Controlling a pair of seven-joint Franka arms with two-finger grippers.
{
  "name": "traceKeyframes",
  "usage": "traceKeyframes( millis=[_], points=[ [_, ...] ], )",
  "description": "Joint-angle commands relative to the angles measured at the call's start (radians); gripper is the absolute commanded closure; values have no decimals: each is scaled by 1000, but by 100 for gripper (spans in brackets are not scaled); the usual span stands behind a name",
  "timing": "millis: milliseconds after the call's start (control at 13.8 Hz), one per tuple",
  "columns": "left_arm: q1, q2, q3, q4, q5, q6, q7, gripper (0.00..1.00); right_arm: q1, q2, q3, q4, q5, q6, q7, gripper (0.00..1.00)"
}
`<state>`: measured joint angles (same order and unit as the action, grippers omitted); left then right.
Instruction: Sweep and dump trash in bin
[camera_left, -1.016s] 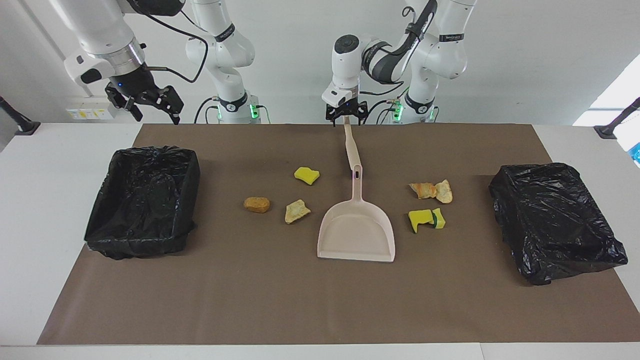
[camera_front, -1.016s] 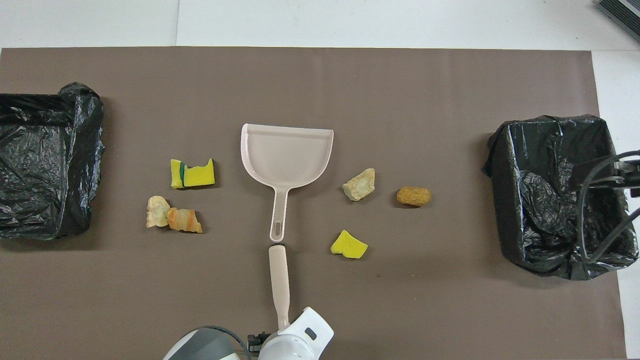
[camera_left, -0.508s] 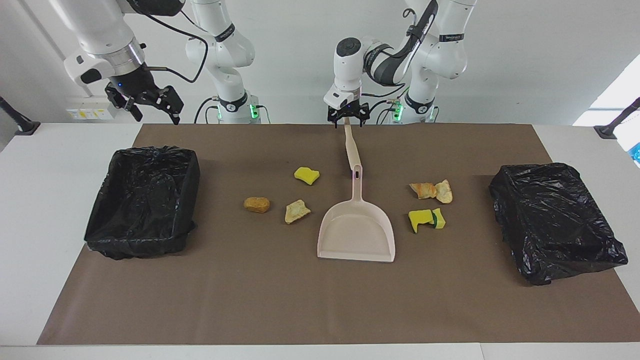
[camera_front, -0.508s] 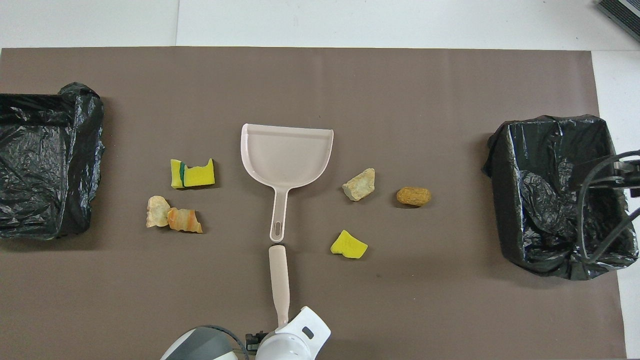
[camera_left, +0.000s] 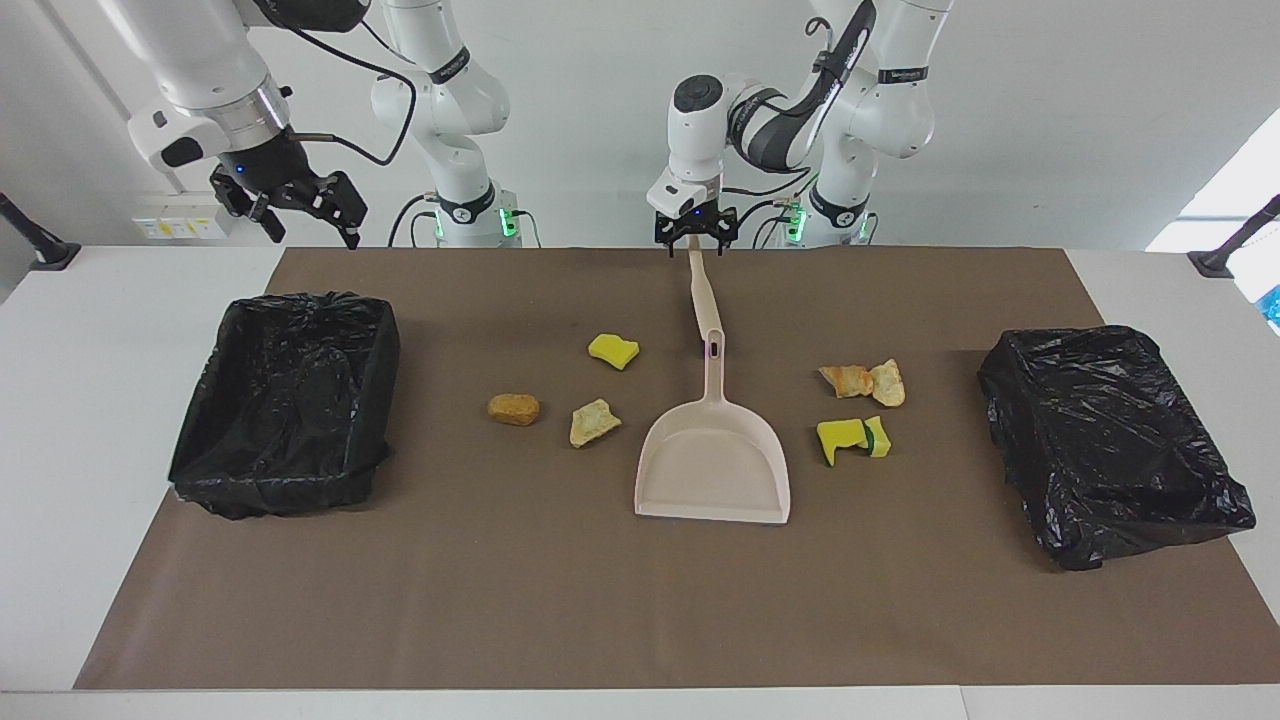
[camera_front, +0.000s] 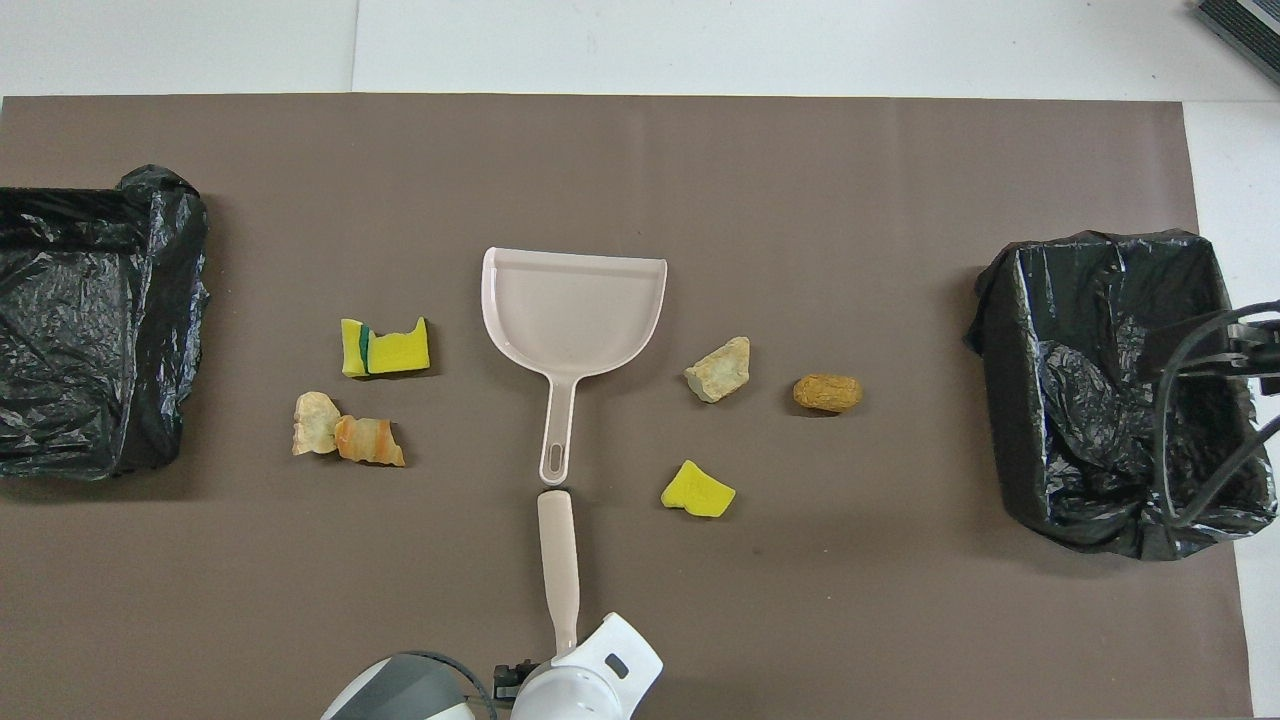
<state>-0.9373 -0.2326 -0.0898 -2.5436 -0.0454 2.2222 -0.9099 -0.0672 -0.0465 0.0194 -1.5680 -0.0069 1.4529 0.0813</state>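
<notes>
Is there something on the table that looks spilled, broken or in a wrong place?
The trash scraps lie scattered on the mat on both sides of the dustpan, none inside it or in either black-lined bin. The scraps look torn. Otherwise nothing is tipped or spilled; the dustpan lies flat.

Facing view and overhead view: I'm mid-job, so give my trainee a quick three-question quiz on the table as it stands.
1. How many scraps lie between the dustpan and the bin at the right arm's end of the table?
2. The left hand is at: A, the brush handle's end; B, the dustpan's handle; C, a yellow sponge bit.
3. True or false: a scrap already lies in the dustpan.
Key: 1, three; 2, A; 3, false.
</notes>
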Motion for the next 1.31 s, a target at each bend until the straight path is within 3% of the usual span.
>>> traceKeyframes(
  millis=[0,73,218,363,508,580,870,1088,1233],
  points=[
    [-15,16,10,-23,-21,28,25,7,-5,-15,1,-6,13,-8,-26,0],
    [-14,21,12,-17,-21,24,35,7,-5,-15,1,-6,13,-8,-28,0],
    [-12,21,10,-18,-21,20,36,17,-5,-15,1,-6,8,-8,-26,0],
    [-12,21,10,-17,-21,19,37,45,-5,-15,-4,-3,1,-6,-29,0],
    [-11,21,12,-14,-21,2,39,92,-3,-25,-1,-12,12,-8,-29,0],
    [-9,21,12,-7,-21,-13,40,100,-2,-30,2,-26,12,-6,-31,0],
    [14,15,19,38,-21,-114,74,100,1,-41,2,-46,13,26,-28,0],
    [77,-4,22,118,-21,-277,127,100,18,-45,4,-67,15,50,-22,0],
    [136,-54,22,154,-21,-402,193,100,24,-46,7,-81,15,82,-17,0]
  ],
)
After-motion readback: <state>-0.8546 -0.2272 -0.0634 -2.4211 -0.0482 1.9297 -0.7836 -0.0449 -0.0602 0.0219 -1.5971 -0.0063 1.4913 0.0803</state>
